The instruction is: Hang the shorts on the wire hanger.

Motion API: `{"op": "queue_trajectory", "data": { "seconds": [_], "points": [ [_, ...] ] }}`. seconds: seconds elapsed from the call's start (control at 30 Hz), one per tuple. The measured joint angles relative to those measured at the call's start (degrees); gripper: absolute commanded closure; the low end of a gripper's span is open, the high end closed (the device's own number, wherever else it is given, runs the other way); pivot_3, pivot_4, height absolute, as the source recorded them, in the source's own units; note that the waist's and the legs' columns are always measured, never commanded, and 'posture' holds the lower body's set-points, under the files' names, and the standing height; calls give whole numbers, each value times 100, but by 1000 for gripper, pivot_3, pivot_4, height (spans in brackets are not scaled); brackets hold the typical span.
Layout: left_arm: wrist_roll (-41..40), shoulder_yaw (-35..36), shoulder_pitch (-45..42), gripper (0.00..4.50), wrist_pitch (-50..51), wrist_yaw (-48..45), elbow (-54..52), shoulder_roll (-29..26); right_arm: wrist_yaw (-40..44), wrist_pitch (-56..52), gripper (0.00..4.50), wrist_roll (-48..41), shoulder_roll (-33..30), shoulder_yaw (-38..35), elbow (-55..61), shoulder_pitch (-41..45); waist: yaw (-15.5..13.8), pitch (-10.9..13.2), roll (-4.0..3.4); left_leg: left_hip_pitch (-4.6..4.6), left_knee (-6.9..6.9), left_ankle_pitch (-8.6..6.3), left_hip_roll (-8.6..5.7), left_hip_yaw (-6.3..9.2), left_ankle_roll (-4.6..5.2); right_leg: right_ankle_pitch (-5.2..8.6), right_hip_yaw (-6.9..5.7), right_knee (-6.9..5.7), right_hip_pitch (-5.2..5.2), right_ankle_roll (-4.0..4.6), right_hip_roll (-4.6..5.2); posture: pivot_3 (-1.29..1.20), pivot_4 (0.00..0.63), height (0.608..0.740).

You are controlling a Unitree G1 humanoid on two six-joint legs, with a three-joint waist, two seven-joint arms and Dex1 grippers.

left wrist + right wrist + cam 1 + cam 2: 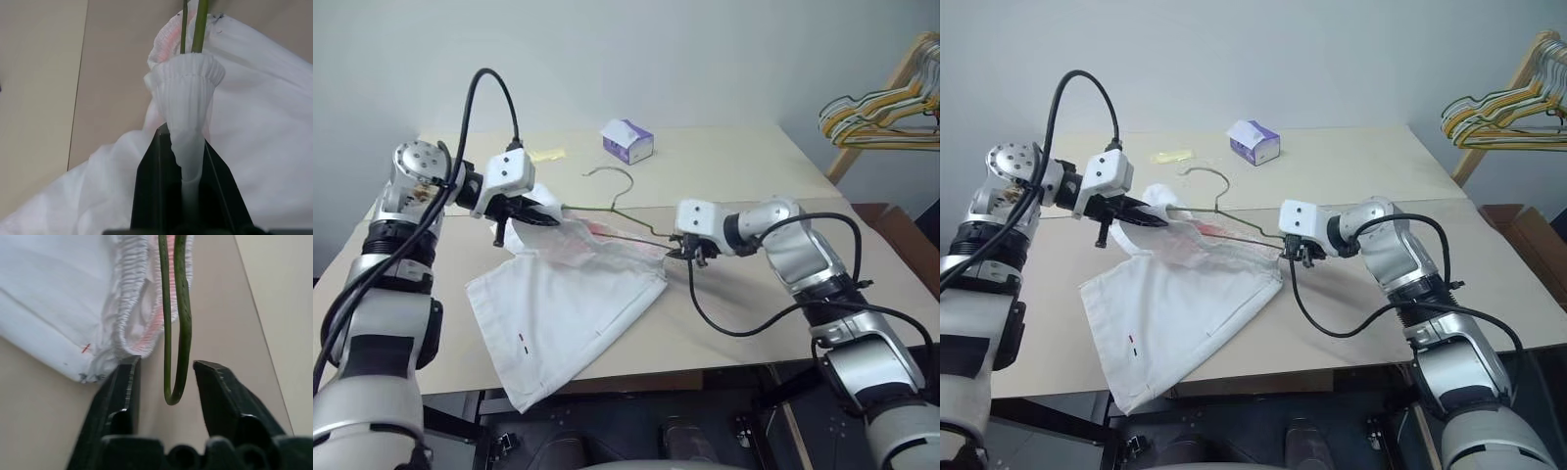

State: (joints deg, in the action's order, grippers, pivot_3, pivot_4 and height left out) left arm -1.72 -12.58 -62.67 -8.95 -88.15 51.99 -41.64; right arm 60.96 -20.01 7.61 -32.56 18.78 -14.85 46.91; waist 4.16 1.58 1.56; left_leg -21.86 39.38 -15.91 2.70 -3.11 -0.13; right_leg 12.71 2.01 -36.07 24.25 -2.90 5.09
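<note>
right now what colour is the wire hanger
Dark olive green; the wire hanger shows best in the right wrist view.

Two head cams look forward and down over the table, basically the same scene. Each wrist cam peers along its own fingers, super close: left one on the shorts waistband at 12 o'clock, right one on the wire hanger end.
</note>
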Motion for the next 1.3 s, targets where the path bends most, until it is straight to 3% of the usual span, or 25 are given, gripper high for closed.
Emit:
{"op": "queue_trajectory", "data": {
  "seconds": [0.1,0.3,0.47,0.77,1.03,1.17,1.2,1.3],
  "points": [
    [11,95,-53,4500,0,76,34,-125,-455,-417,410,-134,-17,-580,10,11,-4,0,0,-4,0,0,0,2,0,-1,-3,-3,0,-1,1,-28,0,740],
    [50,279,-318,4500,-2,209,132,-256,-838,-1337,410,-845,-35,-1559,686,-576,-18,-2,2,-8,1,0,1,9,1,-1,-11,-3,-6,-2,2,-33,0,740],
    [66,320,-334,4500,-9,204,194,-277,-901,-1842,410,-1404,516,-1577,867,-1387,42,-2,3,-4,13,0,1,6,1,-1,-3,-2,-2,-2,-1,-30,0,740],
    [76,380,-393,4500,-64,203,206,-267,-1150,-2205,410,-2166,1550,-1566,400,-1244,145,-2,3,-17,34,-5,2,13,8,-4,-6,-12,-5,-8,0,-13,0,740],
    [75,457,-392,4500,-57,205,202,-280,-1283,-2168,2821,-2225,1763,-1490,-359,-1066,130,-2,3,-23,36,-5,1,16,9,-7,-8,-15,-5,-13,1,-6,0,740],
    [75,472,-392,4500,-56,208,202,-280,-1312,-2168,4254,-2238,1755,-1496,-382,-949,138,-2,3,-22,36,-5,2,16,9,-8,-8,-15,-5,-14,1,-9,0,740],
    [70,483,-388,4500,-69,200,202,-280,-1340,-2168,4479,-2238,1748,-1499,-382,-940,141,-2,3,-22,36,-5,2,16,9,-8,-7,-16,-5,-14,1,-10,0,740],
    [-45,548,-354,4500,-117,-22,199,-288,-1385,-2168,4479,-2238,1713,-1505,-382,-940,144,-2,3,-22,36,-5,2,15,9,-8,-7,-15,-4,-14,1,-15,0,740]
  ]
}}
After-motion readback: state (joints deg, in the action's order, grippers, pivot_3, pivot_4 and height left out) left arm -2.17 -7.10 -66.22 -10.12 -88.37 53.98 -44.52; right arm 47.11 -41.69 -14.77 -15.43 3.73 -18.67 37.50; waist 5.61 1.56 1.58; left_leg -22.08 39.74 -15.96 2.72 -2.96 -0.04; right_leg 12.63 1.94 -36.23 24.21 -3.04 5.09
